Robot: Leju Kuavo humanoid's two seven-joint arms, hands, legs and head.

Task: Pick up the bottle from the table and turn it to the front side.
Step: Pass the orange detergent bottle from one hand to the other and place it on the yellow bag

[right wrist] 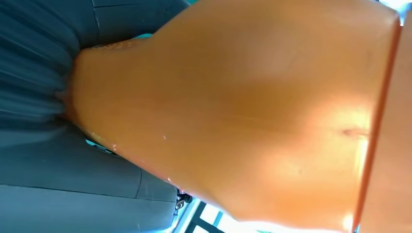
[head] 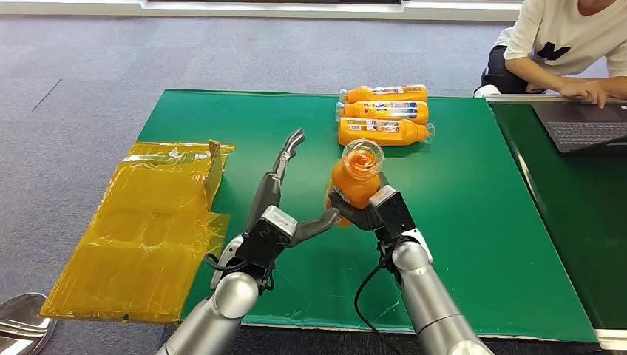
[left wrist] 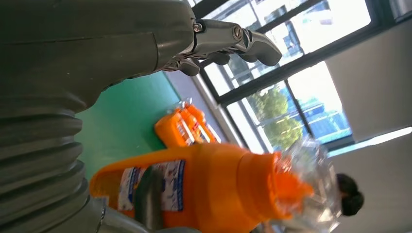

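The bottle (head: 356, 180) is off the green table (head: 473, 222), gripped low on its body by the right hand (head: 367, 214), near the table's middle. Its long axis stands close to upright, clear cap tilted slightly toward the camera. The left hand (head: 281, 214) sits just left of it, fingers spread and extended far, holding nothing; its thumb reaches toward the bottle's base, contact not determinable. The left wrist view shows the label (left wrist: 160, 187) on the side toward that hand. Judgement: any turn must go about the upright axis, and the right hand is the one placed to do it.
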